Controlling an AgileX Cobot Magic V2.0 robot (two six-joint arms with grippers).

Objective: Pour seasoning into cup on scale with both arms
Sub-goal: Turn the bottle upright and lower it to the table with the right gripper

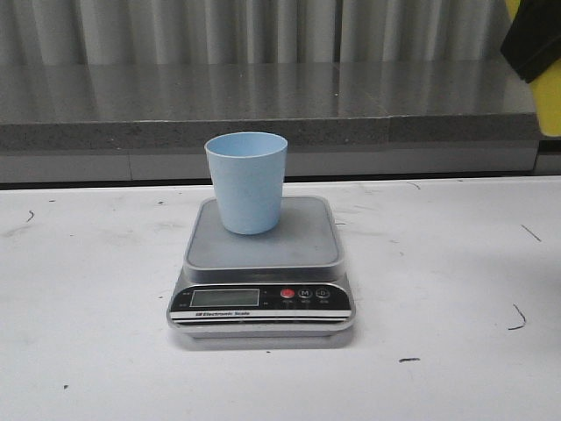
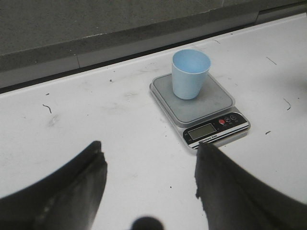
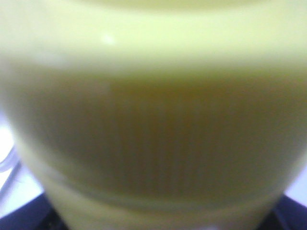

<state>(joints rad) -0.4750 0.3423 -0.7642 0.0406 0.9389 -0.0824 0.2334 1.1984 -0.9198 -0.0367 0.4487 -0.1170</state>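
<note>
The light blue cup stands upright on the grey platform of the scale, mid-table, with the scale's screen and buttons facing me. At the top right edge of the front view my right gripper holds the yellow seasoning bottle high above the table, well right of the cup. That bottle fills the right wrist view as a blur. My left gripper is open over bare table, with the cup and scale ahead of it. The nozzle and cap are out of view.
The white table carries small dark scuff marks. A grey stone ledge runs along the back, with a pale curtain behind it. The left arm does not show in the front view.
</note>
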